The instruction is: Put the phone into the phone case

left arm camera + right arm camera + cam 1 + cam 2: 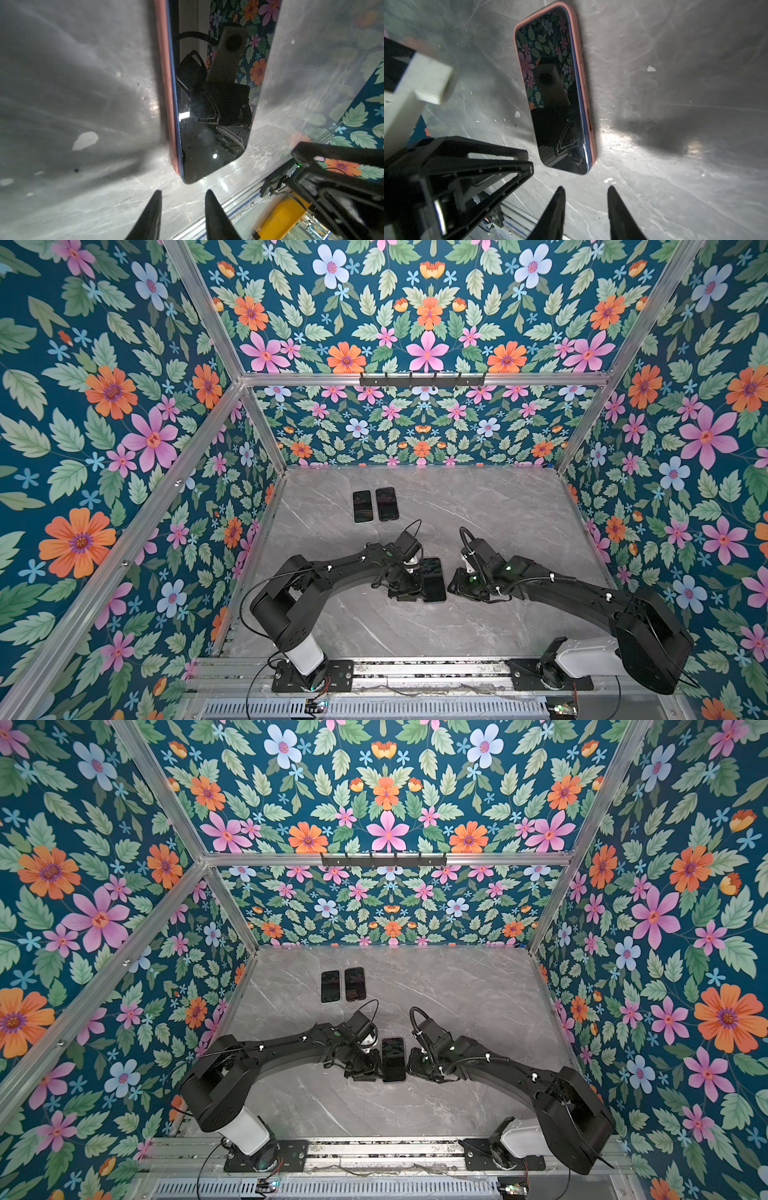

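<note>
- Phone [556, 99] lay screen-up in the pink case [583, 68] on the table [498, 510], between your grippers.
- Its blue edge showed along the case rim.
- Your left gripper [184, 192] sat just beside it, fingers apart, holding nothing.
- Your right gripper [586, 188] matched that.
- Two other phones [362, 506] lay farther back.
</note>
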You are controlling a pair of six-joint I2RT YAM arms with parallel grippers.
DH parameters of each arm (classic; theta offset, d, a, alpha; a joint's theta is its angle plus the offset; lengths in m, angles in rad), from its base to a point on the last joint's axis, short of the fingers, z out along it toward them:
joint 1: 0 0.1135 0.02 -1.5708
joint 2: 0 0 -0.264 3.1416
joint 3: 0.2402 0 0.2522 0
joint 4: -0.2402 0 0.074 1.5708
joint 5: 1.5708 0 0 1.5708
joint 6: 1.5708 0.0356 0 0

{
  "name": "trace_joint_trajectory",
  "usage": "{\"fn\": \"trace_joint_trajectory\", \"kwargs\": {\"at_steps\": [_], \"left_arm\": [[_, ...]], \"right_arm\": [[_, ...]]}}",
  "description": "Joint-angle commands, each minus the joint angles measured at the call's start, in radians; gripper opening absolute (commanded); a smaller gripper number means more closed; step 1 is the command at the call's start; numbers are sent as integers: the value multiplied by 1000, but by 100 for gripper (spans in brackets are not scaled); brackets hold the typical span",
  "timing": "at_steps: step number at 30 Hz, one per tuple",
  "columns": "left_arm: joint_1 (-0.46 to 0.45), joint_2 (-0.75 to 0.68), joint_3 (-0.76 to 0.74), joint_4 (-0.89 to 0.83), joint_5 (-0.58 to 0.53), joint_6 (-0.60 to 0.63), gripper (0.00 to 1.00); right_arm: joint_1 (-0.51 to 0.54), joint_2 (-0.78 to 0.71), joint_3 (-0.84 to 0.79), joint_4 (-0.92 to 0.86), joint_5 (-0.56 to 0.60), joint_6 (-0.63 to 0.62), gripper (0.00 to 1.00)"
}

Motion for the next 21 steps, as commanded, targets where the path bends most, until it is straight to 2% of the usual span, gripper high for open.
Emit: {"fn": "trace_joint_trajectory", "kwargs": {"at_steps": [1, 21], "left_arm": [[-10, -6, 3, 30, -6, -37, 37], [-31, 33, 8, 51, -6, -59, 29]], "right_arm": [[1, 4, -4, 43, -18, 65, 36], [3, 95, -13, 122, -97, 86, 35]]}}
